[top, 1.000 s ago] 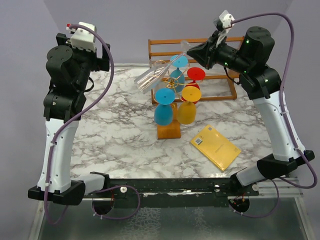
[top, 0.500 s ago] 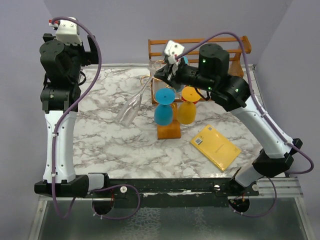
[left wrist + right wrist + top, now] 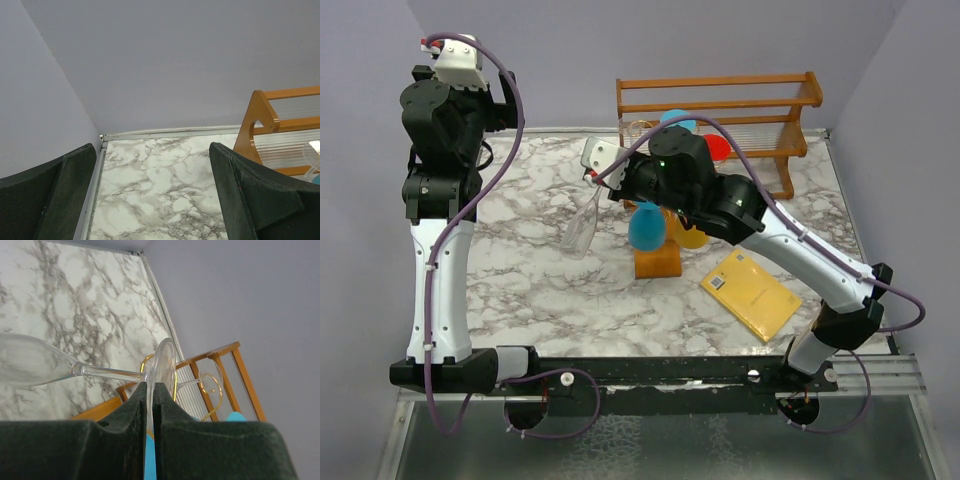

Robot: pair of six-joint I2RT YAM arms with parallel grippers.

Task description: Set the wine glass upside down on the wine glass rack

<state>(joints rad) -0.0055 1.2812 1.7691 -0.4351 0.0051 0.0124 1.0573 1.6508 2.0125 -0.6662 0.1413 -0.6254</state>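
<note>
The right gripper (image 3: 150, 387) pinches the foot of the clear stemmed wine glass (image 3: 580, 228), just left of the gold-wire wine glass rack on its orange-brown wooden base (image 3: 658, 263). The glass's long axis slants, with the bowl lowest. The left gripper (image 3: 152, 162) stands wide open.

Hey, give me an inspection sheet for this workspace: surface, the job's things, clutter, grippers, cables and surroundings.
Surface: marble table, no spills seen.
Job's things: wine glass, clear, held tilted left of the rack, not yet on it. The wine glass rack already carries coloured glasses upside down.
Clutter: yellow booklet lying flat to the right of the rack. A wooden shelf stands at the back.
Grippers: right gripper shut on the wine glass's foot. The left gripper is open, empty and raised.
Cables: purple cables loop along both arms.
Surroundings: plain grey walls, with a metal frame, black beam and dark floor at the front edge.
</note>
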